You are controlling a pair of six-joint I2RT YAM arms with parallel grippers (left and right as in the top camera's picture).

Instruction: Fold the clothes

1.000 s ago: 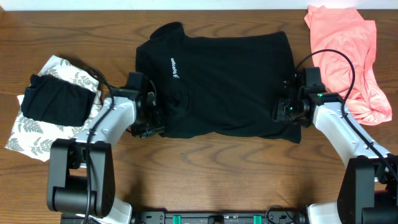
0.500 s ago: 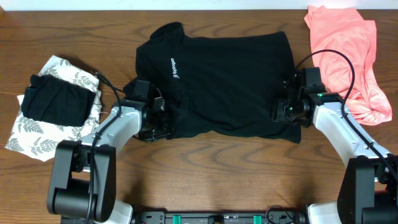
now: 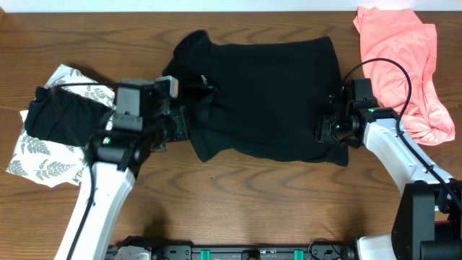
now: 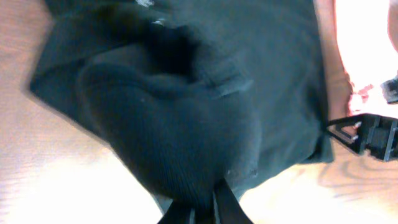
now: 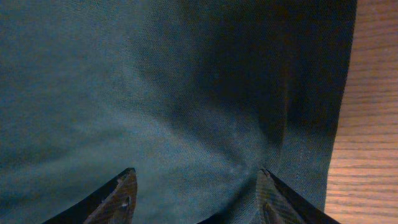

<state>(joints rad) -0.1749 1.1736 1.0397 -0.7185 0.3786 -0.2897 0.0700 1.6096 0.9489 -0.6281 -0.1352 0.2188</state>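
The black short-sleeved collared shirt [image 3: 274,94] lies mid-way across the brown wooden table [image 3: 238,195], its left edge bunched and pinched in the left gripper [image 4: 202,210] (fingers pressed together), while the right gripper [image 5: 196,199] sits spread on its right edge.

shirt [image 3: 274,94] centre, pile [image 3: 43,155] left (two stacked), garment [image 3: 404,58] right

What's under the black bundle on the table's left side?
The black bundle lies on a white leaf-print cloth, which shows above and below it. Anything else beneath is hidden.
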